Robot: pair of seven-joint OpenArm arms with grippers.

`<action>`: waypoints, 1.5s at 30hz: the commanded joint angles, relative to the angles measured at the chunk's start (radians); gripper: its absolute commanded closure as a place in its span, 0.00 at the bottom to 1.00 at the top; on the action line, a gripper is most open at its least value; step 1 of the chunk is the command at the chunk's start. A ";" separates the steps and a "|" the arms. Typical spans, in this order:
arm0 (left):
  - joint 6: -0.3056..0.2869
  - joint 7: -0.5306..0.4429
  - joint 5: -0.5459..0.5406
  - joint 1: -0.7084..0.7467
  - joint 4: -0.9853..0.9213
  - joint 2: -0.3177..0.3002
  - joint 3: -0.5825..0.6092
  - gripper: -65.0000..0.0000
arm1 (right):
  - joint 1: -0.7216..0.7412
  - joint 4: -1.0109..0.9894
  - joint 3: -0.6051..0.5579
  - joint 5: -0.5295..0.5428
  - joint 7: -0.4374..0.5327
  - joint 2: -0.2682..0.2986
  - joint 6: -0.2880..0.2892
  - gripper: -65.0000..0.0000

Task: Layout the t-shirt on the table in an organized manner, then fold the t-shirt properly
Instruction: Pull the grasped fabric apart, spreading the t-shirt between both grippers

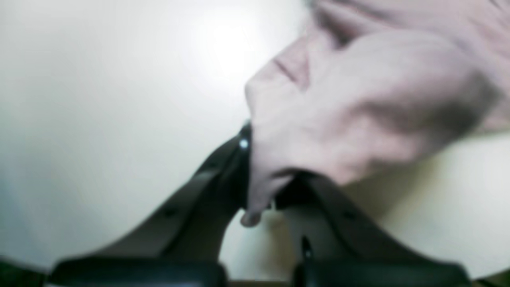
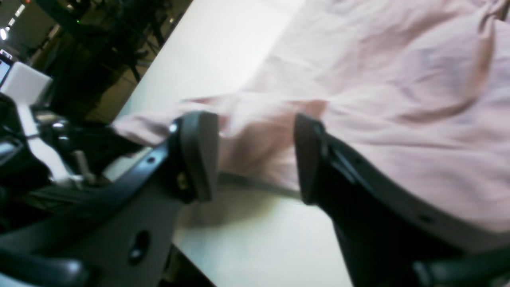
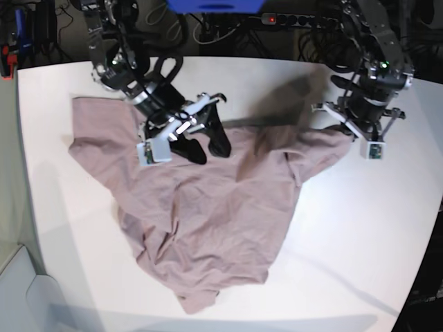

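Observation:
The mauve t-shirt lies crumpled and wrinkled across the middle of the white table. My right gripper hovers at the shirt's far edge. In the right wrist view it stands open, with the shirt's hem lying on the table between the spread fingers. My left gripper is at the shirt's right-hand corner. The left wrist view shows it shut on a bunched fold of the t-shirt, lifted over the table.
Beyond the table's far edge run dark cables and a power strip. A red object sits at the far left, off the table. The arms' bases rise at the back left and back right. Bare tabletop surrounds the shirt on all sides.

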 commanded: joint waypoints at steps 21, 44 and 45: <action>-0.093 -0.010 -0.129 -0.013 0.017 -0.097 -0.351 0.99 | 0.555 -0.591 0.119 0.009 0.027 0.109 0.008 0.50; -0.098 -0.019 -0.137 0.077 0.019 -0.089 -0.380 0.99 | 0.929 -1.318 -0.013 0.010 0.174 0.041 0.097 0.50; -0.098 -0.019 -0.137 0.077 0.017 -0.089 -0.380 0.99 | 0.926 -1.318 -0.019 0.010 0.180 0.036 0.097 0.50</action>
